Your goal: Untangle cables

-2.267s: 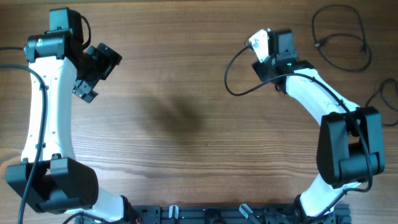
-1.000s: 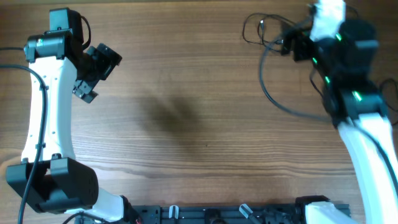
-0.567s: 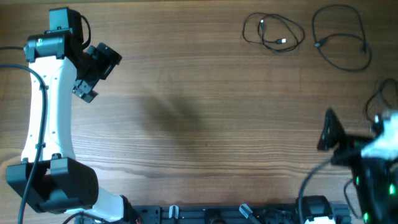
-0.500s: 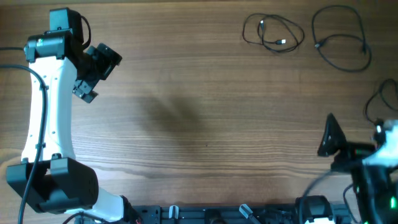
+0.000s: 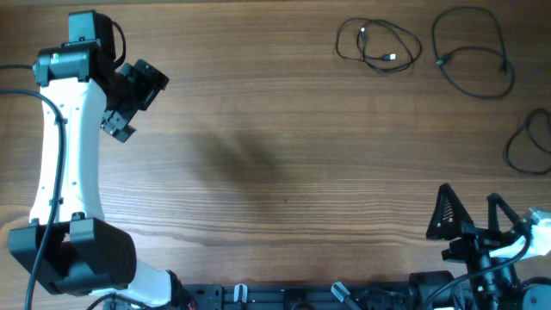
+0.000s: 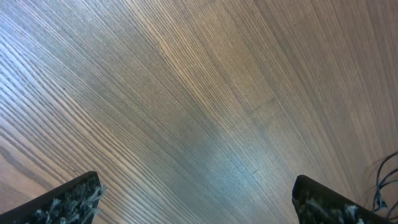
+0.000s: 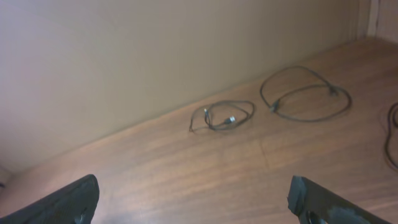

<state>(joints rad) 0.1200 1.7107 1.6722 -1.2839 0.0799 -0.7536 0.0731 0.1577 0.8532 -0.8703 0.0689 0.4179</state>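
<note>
Three thin black cables lie apart on the wooden table at the far right. In the overhead view a small coil [image 5: 389, 58] sits left of a larger loop [image 5: 441, 62], and a third loop [image 5: 510, 153] runs off the right edge. The right wrist view shows the same coil [image 7: 230, 119], loop [image 7: 273, 107] and edge cable [image 7: 392, 134] far ahead. My right gripper [image 5: 472, 213] [image 7: 202, 205] is open and empty at the near right corner. At the far left my left gripper [image 5: 142, 105] [image 6: 196, 205] is open over bare wood, far from every cable.
The black rail [image 5: 327, 297] of the arm bases runs along the near edge. The left arm's white links [image 5: 65, 146] stand down the left side. A few dark wires [image 6: 385, 180] show at the right edge of the left wrist view.
My right arm has pulled back from the far right to the near right corner, leaving the small coil lying beside the larger loop. The left arm has not moved.
</note>
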